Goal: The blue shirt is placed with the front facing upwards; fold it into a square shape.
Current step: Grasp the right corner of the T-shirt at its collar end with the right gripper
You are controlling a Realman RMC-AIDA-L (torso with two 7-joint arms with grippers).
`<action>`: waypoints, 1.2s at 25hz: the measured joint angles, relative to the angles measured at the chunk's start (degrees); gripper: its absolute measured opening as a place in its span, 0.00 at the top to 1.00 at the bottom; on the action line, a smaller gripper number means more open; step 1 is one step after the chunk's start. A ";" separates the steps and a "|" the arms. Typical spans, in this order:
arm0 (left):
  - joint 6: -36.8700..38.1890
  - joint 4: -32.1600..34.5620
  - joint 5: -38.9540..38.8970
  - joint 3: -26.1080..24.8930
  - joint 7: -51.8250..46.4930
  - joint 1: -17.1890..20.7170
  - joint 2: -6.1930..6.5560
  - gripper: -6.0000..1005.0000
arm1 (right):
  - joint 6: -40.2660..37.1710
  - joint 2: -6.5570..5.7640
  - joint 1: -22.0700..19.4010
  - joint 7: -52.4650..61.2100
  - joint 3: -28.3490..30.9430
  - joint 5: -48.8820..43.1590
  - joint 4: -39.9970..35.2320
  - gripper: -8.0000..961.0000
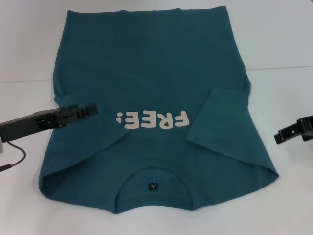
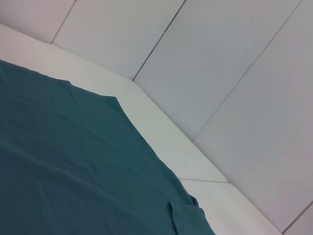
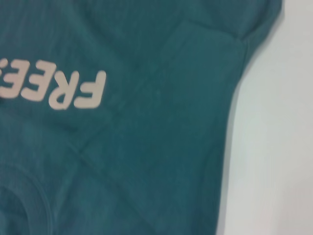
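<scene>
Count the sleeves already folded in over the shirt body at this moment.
2. On the blue shirt, the right sleeve lies folded inward beside the print; the left sleeve is folded in too, under the left gripper.

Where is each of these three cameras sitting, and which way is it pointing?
Head view: up on the robot's head, looking forward and down at the blue shirt on the white table; the left end effector over the shirt's left side and the right end effector off its right edge show.
Left wrist view: on the left arm, facing across plain shirt fabric, table edge and wall panels; no robot parts.
Right wrist view: on the right arm, facing the "FREE!" print and folded-in sleeve; no robot parts.
Shared: head and right wrist views both show that print.
</scene>
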 joint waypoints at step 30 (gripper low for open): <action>-1.50 -1.16 -0.40 -0.37 0.02 -0.58 -0.49 0.13 | 5.63 -1.45 4.88 7.61 2.06 -1.15 19.55 0.04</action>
